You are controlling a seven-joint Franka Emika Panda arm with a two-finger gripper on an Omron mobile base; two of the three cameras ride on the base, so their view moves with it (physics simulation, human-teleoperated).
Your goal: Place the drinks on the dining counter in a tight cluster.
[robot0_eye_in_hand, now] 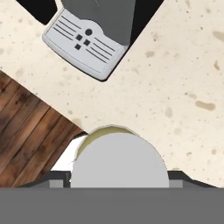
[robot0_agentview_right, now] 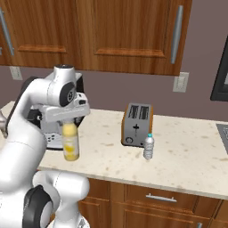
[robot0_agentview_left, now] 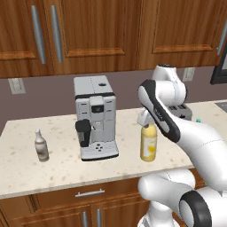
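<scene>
Near counter edge, yellow juice bottle (robot0_agentview_left: 148, 143) upright at speckled counter (robot0_agentview_right: 187, 156), right of coffee machine (robot0_agentview_left: 95, 117); gripper (robot0_agentview_right: 69, 119) sat over white cap (robot0_eye_in_hand: 119, 161), jaws flanking neck, grip unclear; weak or off-centre pinch could drop or tip bottle in any carry; farther right, water bottle (robot0_agentview_right: 148, 146) stood by toaster (robot0_agentview_right: 137, 124); far left, brownish bottle (robot0_agentview_left: 41, 146) waited.

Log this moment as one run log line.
phase: grasp or carry | gripper: over juice bottle cap, grip unclear | bottle: upright at counter beside coffee machine
</scene>
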